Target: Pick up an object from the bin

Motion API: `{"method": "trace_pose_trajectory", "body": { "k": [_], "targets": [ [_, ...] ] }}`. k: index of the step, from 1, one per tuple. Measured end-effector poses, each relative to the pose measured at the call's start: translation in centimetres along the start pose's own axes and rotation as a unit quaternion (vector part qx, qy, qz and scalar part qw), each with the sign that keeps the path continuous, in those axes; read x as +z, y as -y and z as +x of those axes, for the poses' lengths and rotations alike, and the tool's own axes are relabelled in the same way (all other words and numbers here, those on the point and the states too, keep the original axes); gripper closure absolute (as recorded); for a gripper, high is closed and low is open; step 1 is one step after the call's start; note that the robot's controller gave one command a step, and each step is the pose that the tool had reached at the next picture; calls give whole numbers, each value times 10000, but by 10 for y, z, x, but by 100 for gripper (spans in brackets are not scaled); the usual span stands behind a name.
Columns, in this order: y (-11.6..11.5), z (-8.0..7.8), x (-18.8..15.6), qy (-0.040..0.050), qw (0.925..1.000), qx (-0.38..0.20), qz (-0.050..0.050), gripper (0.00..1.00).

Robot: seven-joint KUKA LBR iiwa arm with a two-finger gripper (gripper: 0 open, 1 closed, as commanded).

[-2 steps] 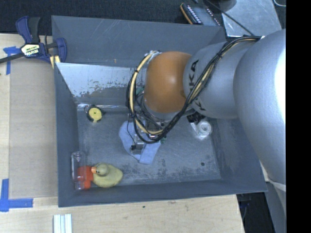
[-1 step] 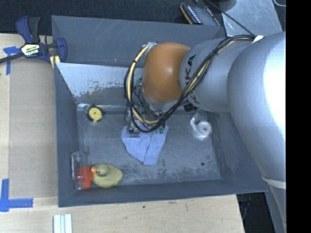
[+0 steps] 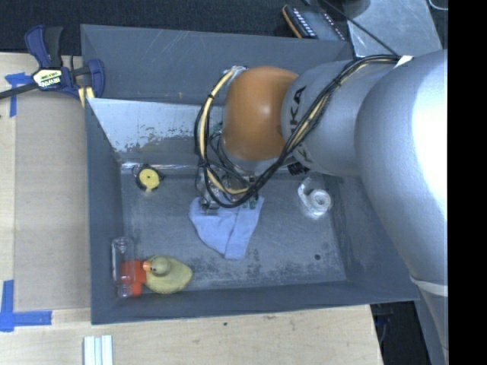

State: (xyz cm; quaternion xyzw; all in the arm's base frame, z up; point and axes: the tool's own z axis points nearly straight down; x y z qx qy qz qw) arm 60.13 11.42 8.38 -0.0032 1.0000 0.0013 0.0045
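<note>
My gripper (image 3: 211, 201) is low in the middle of the bin, under the orange wrist cover and its cables. It stands at the upper left edge of a crumpled light blue cloth (image 3: 230, 233) that lies on the bin floor. Whether it touches or holds the cloth is hidden. A small yellow round thing (image 3: 148, 179) lies to its left near the back wall. To its right lies a clear plastic piece (image 3: 314, 201).
In the front left corner a yellow rubber duck (image 3: 169, 275) lies beside an orange block (image 3: 133, 274) and a clear plastic thing (image 3: 120, 249). The arm covers the bin's right side.
</note>
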Motion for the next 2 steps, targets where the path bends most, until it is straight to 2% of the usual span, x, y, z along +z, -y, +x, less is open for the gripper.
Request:
{"method": "trace_pose_trajectory", "body": {
  "k": [1,2],
  "targets": [
    [5,3,9,38,9981,-609,-10,100],
    [6,2,12,46,9973,-732,-8,100]
  ]
}}
